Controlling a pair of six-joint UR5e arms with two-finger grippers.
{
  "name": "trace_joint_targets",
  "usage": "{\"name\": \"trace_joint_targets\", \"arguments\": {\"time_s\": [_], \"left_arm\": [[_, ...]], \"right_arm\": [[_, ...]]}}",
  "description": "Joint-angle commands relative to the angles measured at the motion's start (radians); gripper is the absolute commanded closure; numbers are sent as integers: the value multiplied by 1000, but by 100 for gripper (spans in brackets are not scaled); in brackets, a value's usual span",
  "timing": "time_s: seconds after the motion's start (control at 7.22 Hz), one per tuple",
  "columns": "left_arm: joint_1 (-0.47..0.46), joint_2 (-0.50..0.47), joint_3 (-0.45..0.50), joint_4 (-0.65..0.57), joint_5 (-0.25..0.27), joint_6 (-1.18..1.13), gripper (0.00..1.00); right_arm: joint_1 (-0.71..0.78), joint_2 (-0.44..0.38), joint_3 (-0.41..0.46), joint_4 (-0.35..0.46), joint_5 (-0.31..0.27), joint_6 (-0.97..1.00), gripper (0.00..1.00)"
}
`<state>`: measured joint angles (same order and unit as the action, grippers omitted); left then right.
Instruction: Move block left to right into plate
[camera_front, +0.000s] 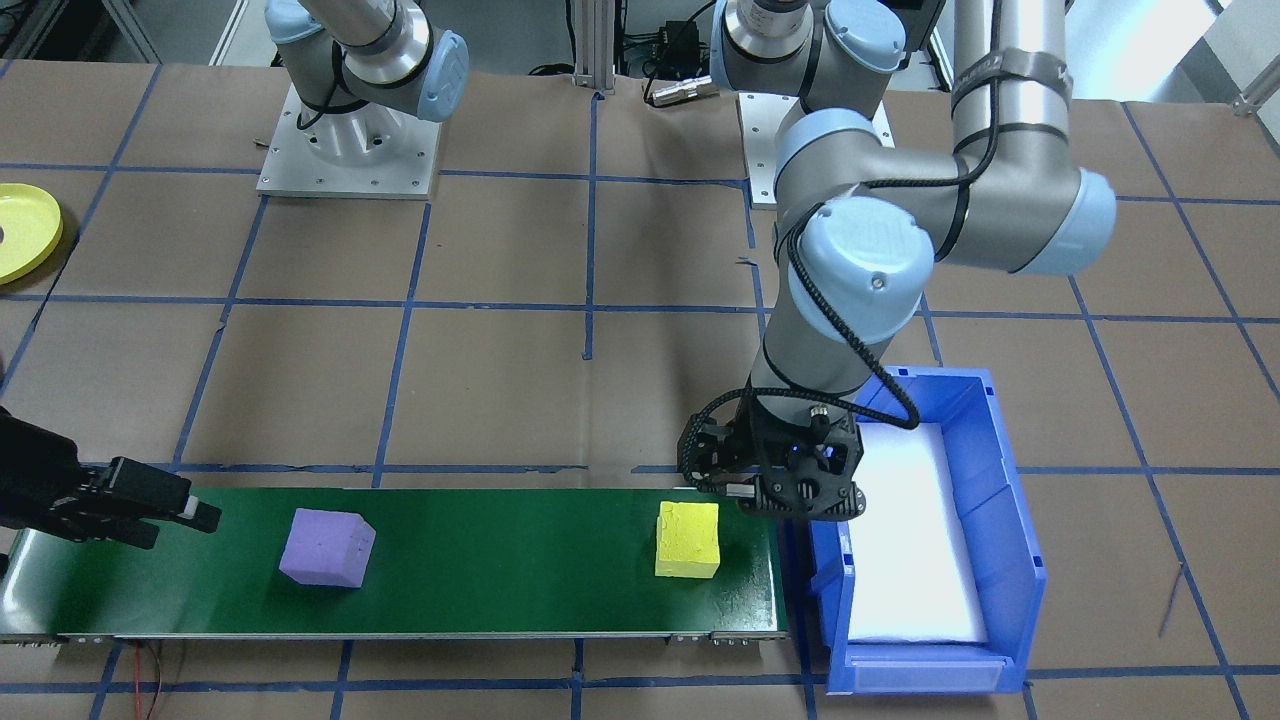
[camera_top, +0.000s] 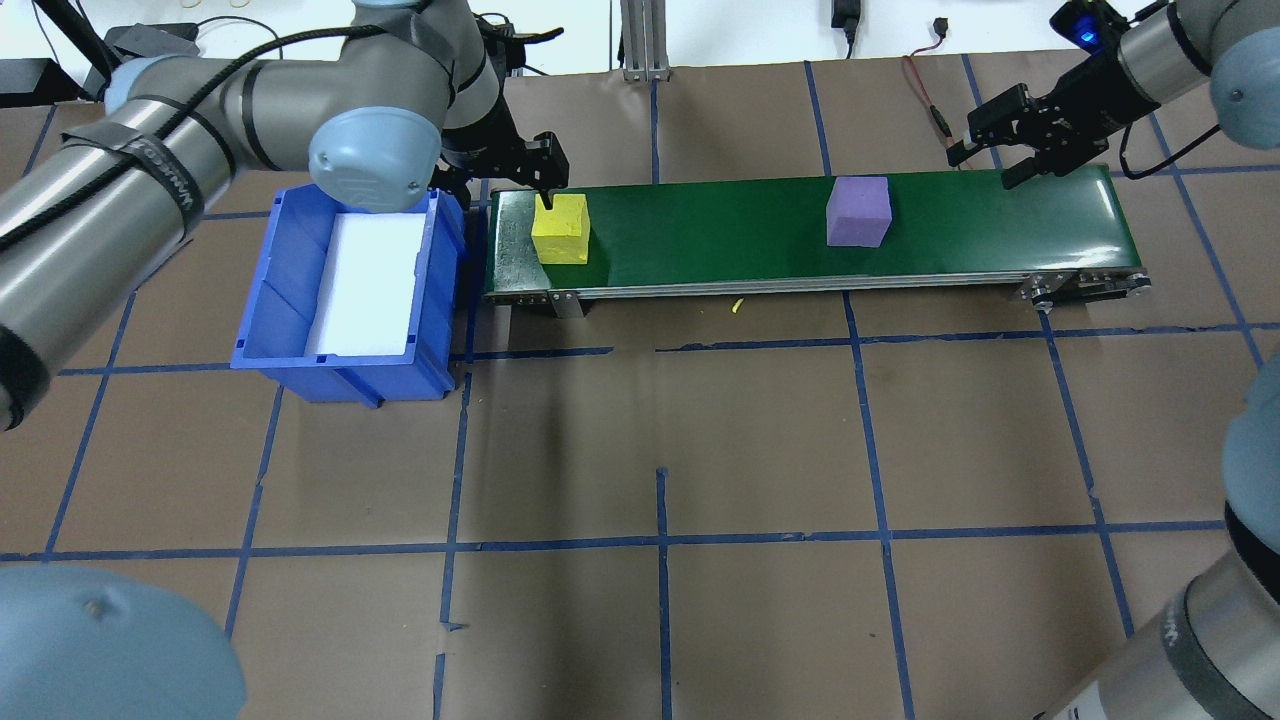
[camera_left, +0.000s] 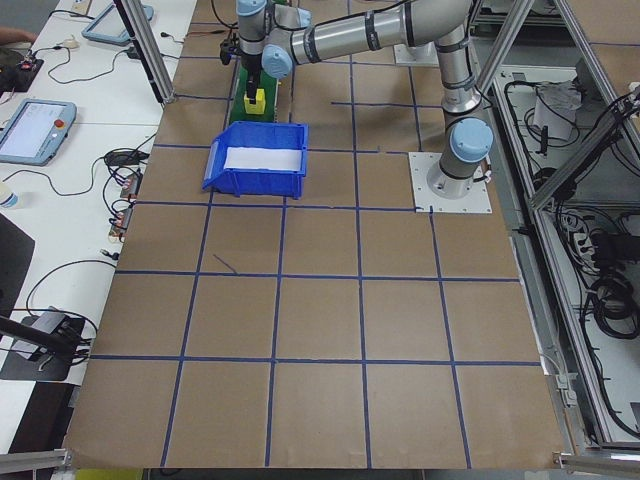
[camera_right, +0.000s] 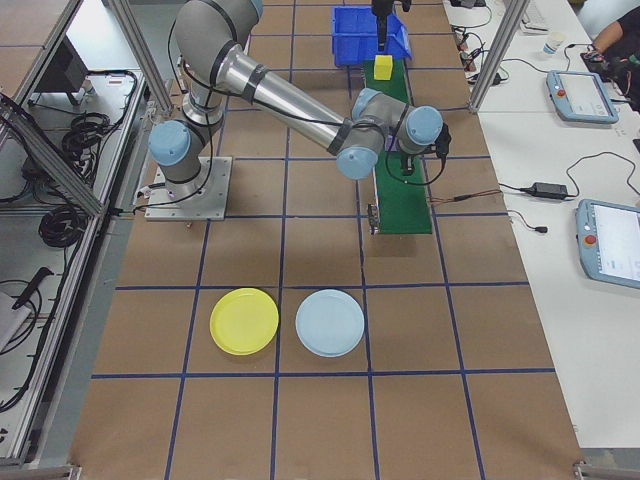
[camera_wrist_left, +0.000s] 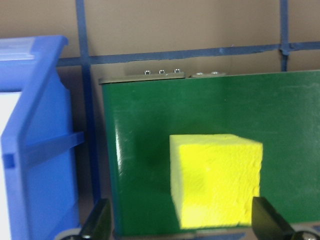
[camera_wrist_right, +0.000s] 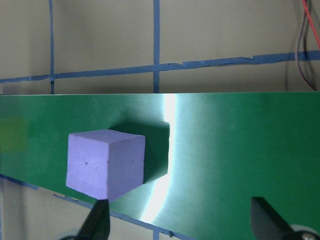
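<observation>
Barely begun: yellow foam cube (camera_top: 560, 229) and purple foam cube (camera_top: 858, 211) on green conveyor belt (camera_top: 980, 225), ungrasped. Left gripper (camera_top: 522, 170) and right gripper (camera_top: 1005, 135) both spread, empty. Yellow plate (camera_right: 244, 321) empty, at 7 o'clock on tabletop (camera_right: 320, 410).

yellow block (camera_front: 687, 539) | upright, belt's left end | yellow plate (camera_right: 244, 321) | empty, table

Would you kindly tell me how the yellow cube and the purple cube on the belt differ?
The yellow cube sits near the belt's bin end, by the left claw; the purple cube sits nearer the right claw. In the front view, purple sits turned, yellow squarer. Both are foam-like cubes resting ungripped on the green belt.
</observation>
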<state>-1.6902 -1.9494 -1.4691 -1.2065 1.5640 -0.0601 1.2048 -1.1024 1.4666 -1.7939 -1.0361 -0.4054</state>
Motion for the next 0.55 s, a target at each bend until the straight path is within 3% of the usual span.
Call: {"name": "trace_joint_targets", "arguments": {"time_s": [0.0, 0.14, 0.42], "left_arm": [[80, 127, -13, -184, 7, 61, 0], [122, 195, -13, -270, 7, 93, 0], [196, 332, -13, -460, 11, 209, 0]], "right_arm": [[55, 12, 38, -7, -5, 83, 0], [59, 9, 44, -10, -12, 109, 0], [59, 13, 44, -57, -79, 147, 0]]}}
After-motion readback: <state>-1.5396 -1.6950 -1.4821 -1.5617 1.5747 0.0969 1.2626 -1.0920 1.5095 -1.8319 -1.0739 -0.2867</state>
